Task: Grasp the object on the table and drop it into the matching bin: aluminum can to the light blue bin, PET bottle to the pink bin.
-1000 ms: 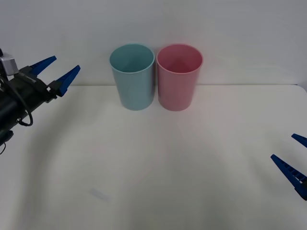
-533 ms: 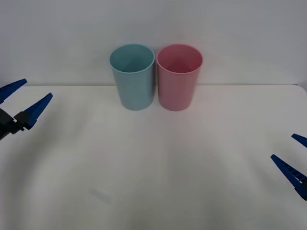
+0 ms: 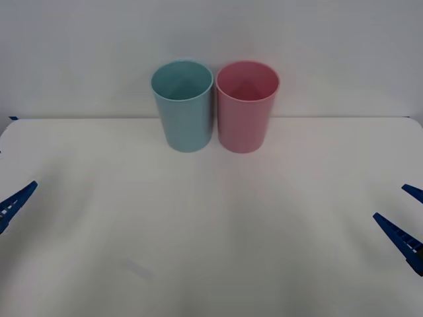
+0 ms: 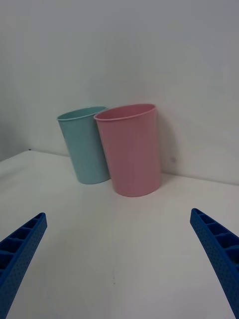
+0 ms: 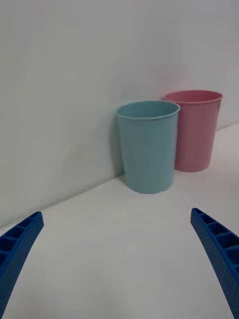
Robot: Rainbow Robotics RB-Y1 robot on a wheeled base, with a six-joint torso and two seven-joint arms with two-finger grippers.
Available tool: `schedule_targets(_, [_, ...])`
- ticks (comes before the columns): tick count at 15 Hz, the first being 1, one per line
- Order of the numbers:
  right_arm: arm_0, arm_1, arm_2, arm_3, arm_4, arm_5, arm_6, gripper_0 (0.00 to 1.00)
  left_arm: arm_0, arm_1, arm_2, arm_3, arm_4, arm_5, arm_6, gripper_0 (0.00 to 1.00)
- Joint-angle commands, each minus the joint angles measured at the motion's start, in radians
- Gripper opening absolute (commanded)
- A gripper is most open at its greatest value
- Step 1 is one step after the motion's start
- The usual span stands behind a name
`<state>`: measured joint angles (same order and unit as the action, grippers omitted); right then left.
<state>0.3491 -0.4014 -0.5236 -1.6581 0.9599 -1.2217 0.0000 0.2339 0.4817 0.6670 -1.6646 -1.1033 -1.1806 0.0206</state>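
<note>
The light blue bin point(image 3: 184, 109) and the pink bin point(image 3: 246, 109) stand upright side by side at the back of the white table point(image 3: 218, 224), touching or nearly so. The object, the aluminum can, is out of view; what I see of the bins' insides looks bare. My left gripper point(image 5: 115, 212) is open, raised at the table's left edge, where one blue finger point(image 3: 16, 199) shows. At the near right edge my right gripper point(image 3: 394, 203) is open too. Both face the bins from far off: the light blue bin point(image 5: 148, 147) and pink bin point(image 4: 132, 152).
A plain white wall rises right behind the bins. A faint pale smudge point(image 3: 139, 269) lies on the tabletop near the front left. A wide stretch of bare table separates the two grippers from the bins.
My left arm has drawn back mostly level from a raised spot at the far left, near bin height, toward the table's left edge, still raised. The right gripper has stayed still.
</note>
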Motion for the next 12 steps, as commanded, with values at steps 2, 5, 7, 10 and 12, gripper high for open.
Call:
schedule_targets(2, [0.000,0.000,0.000,0.000,0.000,0.000,0.000,1.00,0.076,0.037,-0.004,0.000,0.063,-0.008,-0.002,1.00])
schedule_targets(5, [0.000,0.000,0.000,0.000,0.000,0.000,0.000,1.00,0.107,0.049,-0.038,0.000,0.083,-0.008,0.001,1.00])
schedule_targets(7, [0.000,0.000,0.000,0.000,0.000,0.000,0.000,1.00,0.120,0.051,-0.084,0.000,0.083,0.041,0.002,1.00])
schedule_targets(10, [0.000,0.000,0.000,0.000,0.000,0.000,0.000,1.00,0.120,0.051,-0.084,0.000,0.083,0.041,0.002,1.00])
schedule_targets(12, [0.000,0.000,0.000,0.000,0.000,0.000,0.000,1.00,0.120,0.051,-0.084,0.000,0.083,0.041,0.002,1.00])
